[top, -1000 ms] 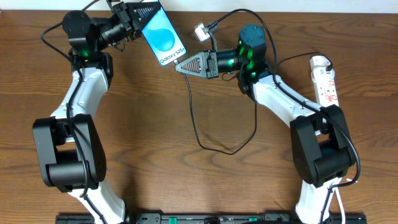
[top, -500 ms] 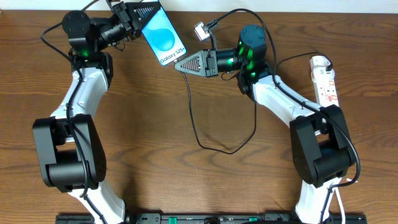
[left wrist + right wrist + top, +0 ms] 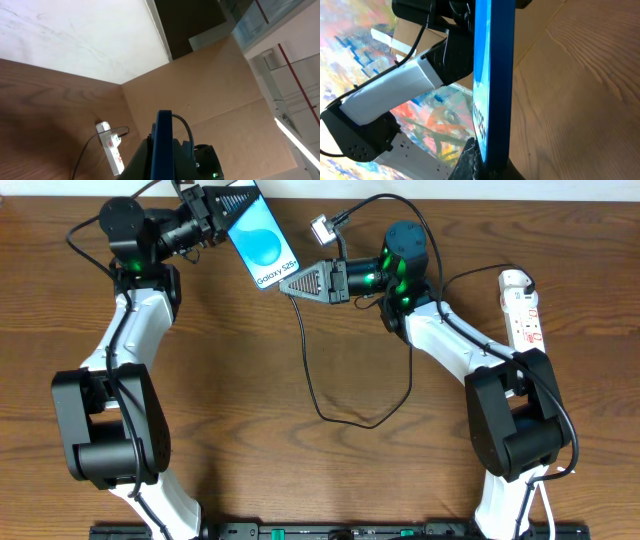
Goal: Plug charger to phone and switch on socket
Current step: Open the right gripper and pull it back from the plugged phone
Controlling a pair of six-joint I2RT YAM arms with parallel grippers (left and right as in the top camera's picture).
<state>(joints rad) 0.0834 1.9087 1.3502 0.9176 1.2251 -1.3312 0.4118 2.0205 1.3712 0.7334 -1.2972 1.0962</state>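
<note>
Wooden tabletop [image 3: 230, 380] below, the right gripper [image 3: 288, 287], pinching the charger [image 3: 307, 350] plug, is holding still. The phone [image 3: 262, 235], clamped in the left gripper [image 3: 238, 198], sits just beyond its tips, so insertion looks complete.

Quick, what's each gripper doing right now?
Left gripper: closed, holding the phone.
Right gripper: closed, apparently on the charger end; the plug itself is hidden.
</note>
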